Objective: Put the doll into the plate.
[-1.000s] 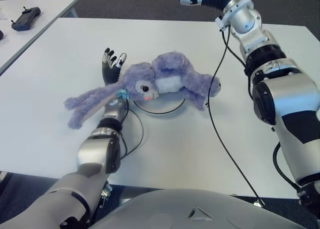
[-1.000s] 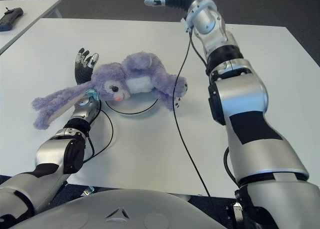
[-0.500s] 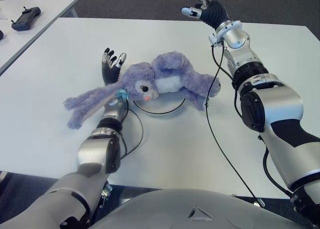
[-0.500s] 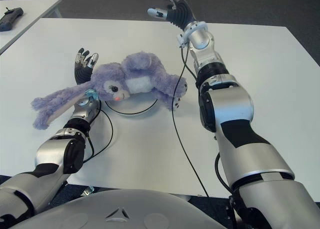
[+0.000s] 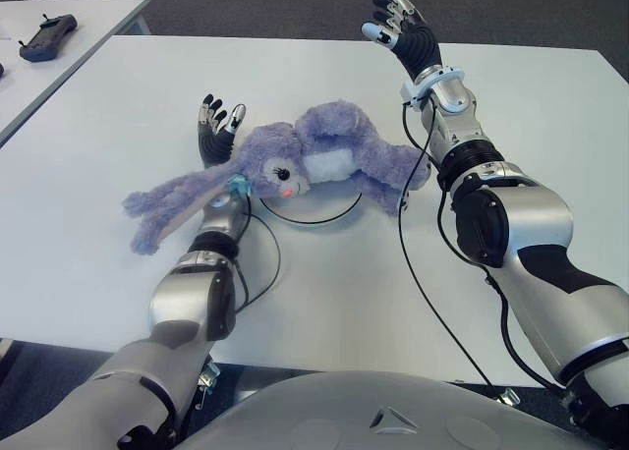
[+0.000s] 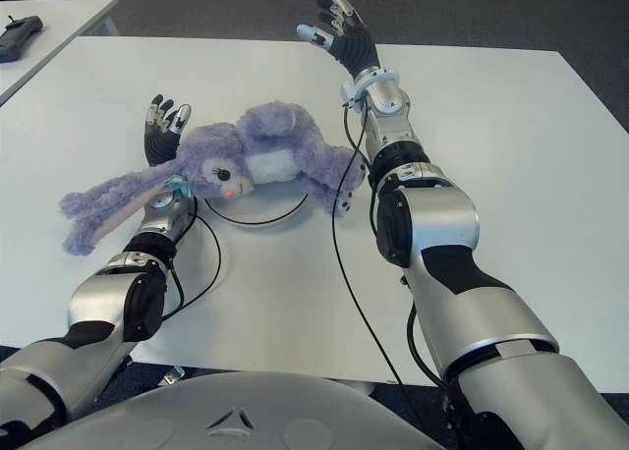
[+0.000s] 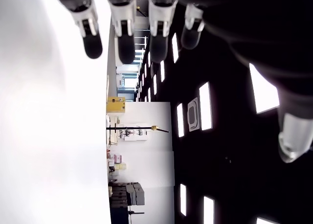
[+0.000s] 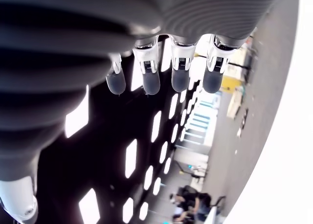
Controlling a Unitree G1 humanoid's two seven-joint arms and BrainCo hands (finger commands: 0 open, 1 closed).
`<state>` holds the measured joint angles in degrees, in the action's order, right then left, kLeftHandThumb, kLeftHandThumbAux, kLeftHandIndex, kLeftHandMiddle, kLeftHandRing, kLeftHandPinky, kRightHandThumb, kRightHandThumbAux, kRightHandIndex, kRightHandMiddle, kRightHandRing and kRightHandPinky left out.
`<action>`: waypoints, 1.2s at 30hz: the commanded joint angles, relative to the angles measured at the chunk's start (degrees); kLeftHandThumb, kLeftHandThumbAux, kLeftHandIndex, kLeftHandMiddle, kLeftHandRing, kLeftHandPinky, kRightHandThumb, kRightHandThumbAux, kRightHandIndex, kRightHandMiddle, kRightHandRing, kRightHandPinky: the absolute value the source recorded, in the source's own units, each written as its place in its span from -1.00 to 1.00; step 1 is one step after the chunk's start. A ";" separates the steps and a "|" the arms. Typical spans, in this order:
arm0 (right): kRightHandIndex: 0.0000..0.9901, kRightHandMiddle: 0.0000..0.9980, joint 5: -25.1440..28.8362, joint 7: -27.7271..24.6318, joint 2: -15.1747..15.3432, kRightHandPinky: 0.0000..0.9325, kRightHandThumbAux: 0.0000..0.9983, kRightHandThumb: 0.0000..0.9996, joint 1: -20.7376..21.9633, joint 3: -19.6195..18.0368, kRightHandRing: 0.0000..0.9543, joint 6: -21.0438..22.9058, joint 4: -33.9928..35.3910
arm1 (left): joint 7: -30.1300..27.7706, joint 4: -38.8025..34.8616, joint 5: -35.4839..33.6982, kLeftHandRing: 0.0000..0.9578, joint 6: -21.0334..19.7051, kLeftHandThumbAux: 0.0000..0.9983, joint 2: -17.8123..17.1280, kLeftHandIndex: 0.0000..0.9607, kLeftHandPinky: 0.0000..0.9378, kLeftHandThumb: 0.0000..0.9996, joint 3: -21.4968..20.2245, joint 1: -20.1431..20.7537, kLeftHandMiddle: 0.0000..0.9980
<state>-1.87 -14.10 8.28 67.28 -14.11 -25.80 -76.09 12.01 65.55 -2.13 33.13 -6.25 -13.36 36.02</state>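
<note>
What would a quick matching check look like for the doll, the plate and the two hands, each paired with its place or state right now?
1. doll
2. plate
3. left hand
4. right hand

a. raised and open over the table's far side
b. mostly hidden, only its rim showing
c. lying across the plate, ears trailing to the left
d. open, palm sideways, beside the doll's head

Pairs: 1-c, 2-b, 3-d, 4-a

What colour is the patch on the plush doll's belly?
White, on the purple plush rabbit doll, best seen in the left eye view.

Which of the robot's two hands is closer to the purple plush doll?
The left hand, fingers spread, just behind the purple plush doll and its head; the right hand is raised farther back.
</note>
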 commanded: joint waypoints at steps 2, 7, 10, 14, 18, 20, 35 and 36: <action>-0.89 -0.89 6.58 -1.72 -3.88 -0.95 0.37 -1.00 -3.64 -6.06 -0.95 3.93 -1.33 | -2.98 9.76 0.72 -0.71 0.48 0.00 3.97 -0.84 -0.71 -1.00 0.19 -18.11 -0.72; -0.85 -0.87 7.30 -2.16 -4.34 -0.91 0.40 -1.00 -3.94 -7.12 -0.92 4.58 -1.39 | -3.39 9.85 0.79 -0.73 0.39 -0.01 3.57 -0.86 -0.78 -1.00 0.32 -18.22 -0.74; -0.85 -0.86 7.51 -2.65 -4.42 -0.89 0.40 -1.00 -4.06 -7.47 -0.92 4.79 -1.40 | -3.31 9.93 0.99 -0.73 -0.20 -0.01 3.25 -0.87 -0.77 -1.00 0.53 -18.17 -0.74; -0.85 -0.86 7.76 -3.70 -4.06 -0.89 0.42 -1.00 -4.13 -8.11 -0.90 5.55 -1.44 | -3.08 10.05 1.35 -0.74 -0.97 0.00 2.89 -0.88 -0.75 -1.00 0.86 -18.07 -0.74; -0.87 -0.88 7.40 -4.27 -3.46 -0.93 0.41 -1.00 -3.91 -8.34 -0.92 6.20 -1.45 | -2.75 10.12 1.59 -0.74 -1.33 0.02 2.71 -0.88 -0.76 -1.00 1.02 -18.03 -0.74; -0.88 -0.88 7.14 -4.52 -2.83 -0.96 0.40 -1.00 -3.29 -8.39 -0.93 6.68 -1.42 | -2.48 10.17 1.74 -0.75 -1.52 0.03 2.67 -0.90 -0.77 -1.00 1.15 -18.02 -0.75; -0.93 -0.94 5.75 -5.45 -0.91 -1.00 0.32 -1.00 -0.27 -7.66 -1.00 8.36 -1.08 | -2.64 10.31 1.60 -0.76 -2.14 0.08 2.65 -0.91 -0.75 -1.00 1.03 -17.64 -0.77; -0.93 -0.94 5.73 -5.48 -0.85 -1.00 0.30 -1.00 -0.23 -7.64 -1.00 8.45 -1.09 | -2.65 10.31 1.58 -0.75 -2.12 0.08 2.65 -0.90 -0.75 -1.00 1.02 -17.62 -0.76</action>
<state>3.04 -18.98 6.55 66.68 -21.50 -21.30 -76.09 11.45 65.56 -2.34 32.64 -7.14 -13.31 35.80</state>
